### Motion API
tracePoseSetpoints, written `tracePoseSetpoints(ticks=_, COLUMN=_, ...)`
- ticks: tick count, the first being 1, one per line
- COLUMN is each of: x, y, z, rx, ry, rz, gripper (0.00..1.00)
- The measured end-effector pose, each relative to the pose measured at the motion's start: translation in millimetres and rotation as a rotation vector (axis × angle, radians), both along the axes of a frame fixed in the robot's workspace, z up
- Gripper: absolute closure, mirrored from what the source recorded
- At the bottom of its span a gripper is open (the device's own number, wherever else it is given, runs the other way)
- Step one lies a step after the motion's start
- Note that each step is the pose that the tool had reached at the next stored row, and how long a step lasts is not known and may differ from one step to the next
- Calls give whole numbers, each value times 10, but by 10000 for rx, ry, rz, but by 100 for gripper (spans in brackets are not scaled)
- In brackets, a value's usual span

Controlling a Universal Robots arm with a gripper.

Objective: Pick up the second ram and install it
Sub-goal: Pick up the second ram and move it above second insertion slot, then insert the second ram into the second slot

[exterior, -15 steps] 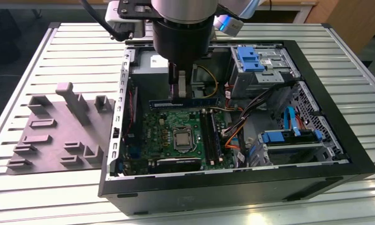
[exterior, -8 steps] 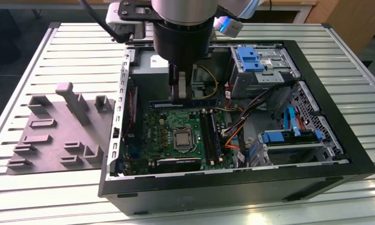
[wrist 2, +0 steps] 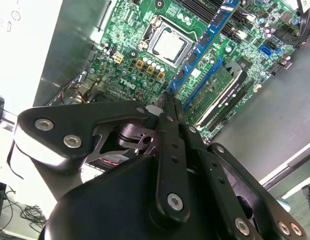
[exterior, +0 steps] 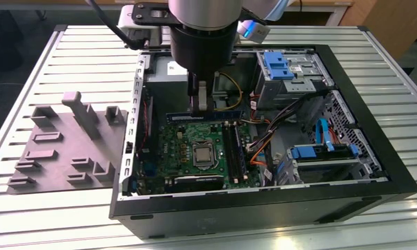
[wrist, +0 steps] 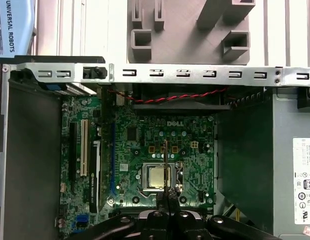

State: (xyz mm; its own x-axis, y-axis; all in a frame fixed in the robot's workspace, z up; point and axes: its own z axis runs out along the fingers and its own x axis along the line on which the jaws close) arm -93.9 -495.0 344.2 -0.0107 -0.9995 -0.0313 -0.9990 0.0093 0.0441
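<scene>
My gripper (exterior: pixel 200 108) is shut on the second ram (exterior: pixel 224 115), a slim blue-green stick held level inside the open computer case. It hangs over the far edge of the green motherboard (exterior: pixel 187 143), apart from the long black slots (exterior: pixel 233 148). In the second wrist view the second ram (wrist 2: pixel 205 42) reaches out from my gripper (wrist 2: pixel 168 98) over the board. The first wrist view has the second ram (wrist: pixel 166 160) edge-on as a thin line above the processor socket (wrist: pixel 159 177), pinched at my gripper (wrist: pixel 167 199).
The black case wall (exterior: pixel 264 208) rings the work area. Blue drive brackets (exterior: pixel 278 65) and orange and black cables (exterior: pixel 264 140) crowd the exterior view's right. A grey moulded tray (exterior: pixel 62 151) with raised blocks lies on the slatted table at the exterior view's left.
</scene>
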Motion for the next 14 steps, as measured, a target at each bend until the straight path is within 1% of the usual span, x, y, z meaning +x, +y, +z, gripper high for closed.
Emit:
tracePoseSetpoints(ticks=11, x=0, y=0, z=-7, rx=0, ry=0, rz=0, gripper=89)
tracePoseSetpoints(ticks=14, x=0, y=0, z=-8, rx=1, ry=-1, rz=-65, gripper=89)
